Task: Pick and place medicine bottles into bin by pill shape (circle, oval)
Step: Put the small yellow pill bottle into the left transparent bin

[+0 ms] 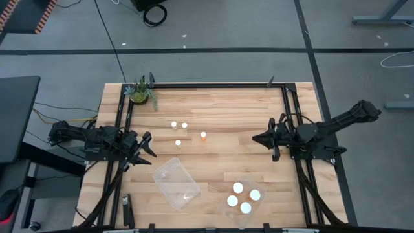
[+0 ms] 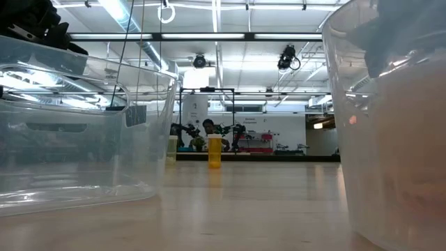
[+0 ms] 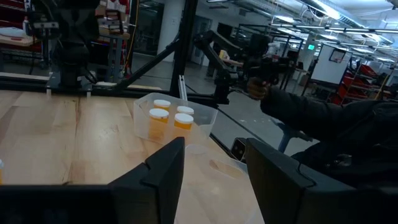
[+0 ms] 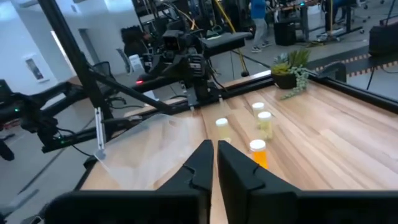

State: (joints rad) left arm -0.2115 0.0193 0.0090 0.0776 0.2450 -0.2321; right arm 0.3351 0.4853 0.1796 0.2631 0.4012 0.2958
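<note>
Four small amber bottles with white caps stand upright on the wooden table at mid-table: two side by side point(image 1: 173, 124) point(image 1: 184, 126), one nearer point(image 1: 178, 143), and a more orange one point(image 1: 203, 136), also in the right wrist view point(image 4: 258, 154). Four more bottles stand in a clear tub point(image 1: 244, 197) near the front edge, also in the left wrist view point(image 3: 169, 117). My left gripper point(image 1: 146, 146) is open and empty at the table's left, its fingers point(image 3: 168, 165) spread. My right gripper point(image 1: 257, 138) is shut and empty at the right, pointing toward the loose bottles.
A second clear tub point(image 1: 176, 183) lies empty near the front, left of the filled one. A green potted plant point(image 1: 141, 92) stands at the far left corner. A black frame point(image 1: 213, 85) runs along the table's far and side edges. The loose bottles stand between the grippers.
</note>
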